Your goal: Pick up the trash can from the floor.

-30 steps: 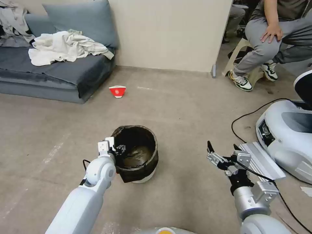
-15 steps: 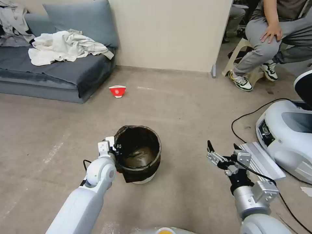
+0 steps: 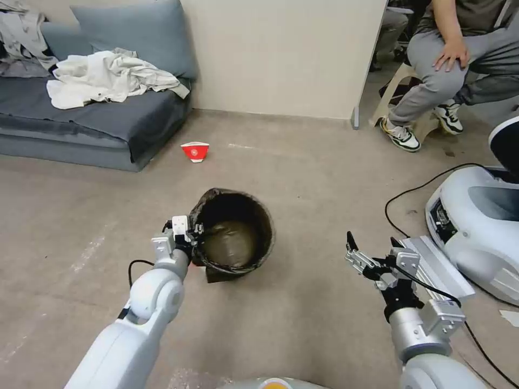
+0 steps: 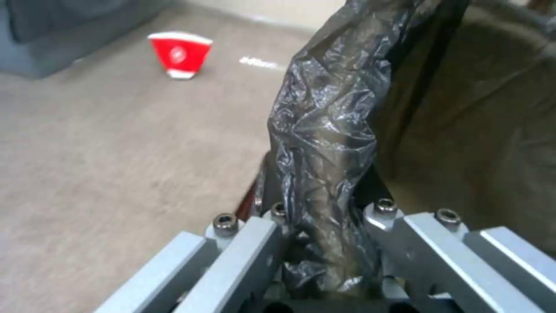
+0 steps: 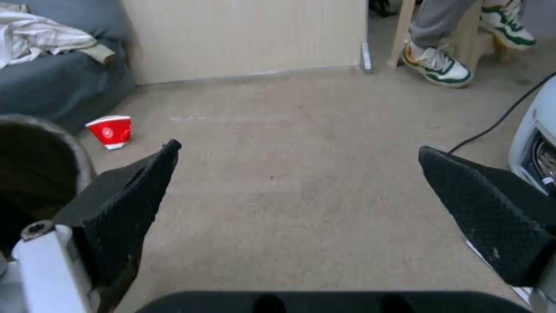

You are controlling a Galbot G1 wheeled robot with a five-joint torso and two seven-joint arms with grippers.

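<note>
The left gripper pinches the bag-covered rim of the trash can, so the can hangs tipped, probably just off the floor. The right gripper waits beside it, spread wide.

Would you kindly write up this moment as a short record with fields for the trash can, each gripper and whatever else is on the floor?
trash can: small round bin lined with a crinkled dark bag, tilted, mouth facing the head camera
left gripper: shut on the bagged rim at the can's left side; the left wrist view shows bag plastic pinched between its fingers
right gripper: open, holding nothing, above the floor to the can's right
paper cup: red and white, on the floor beyond the can, near the sofa
</note>
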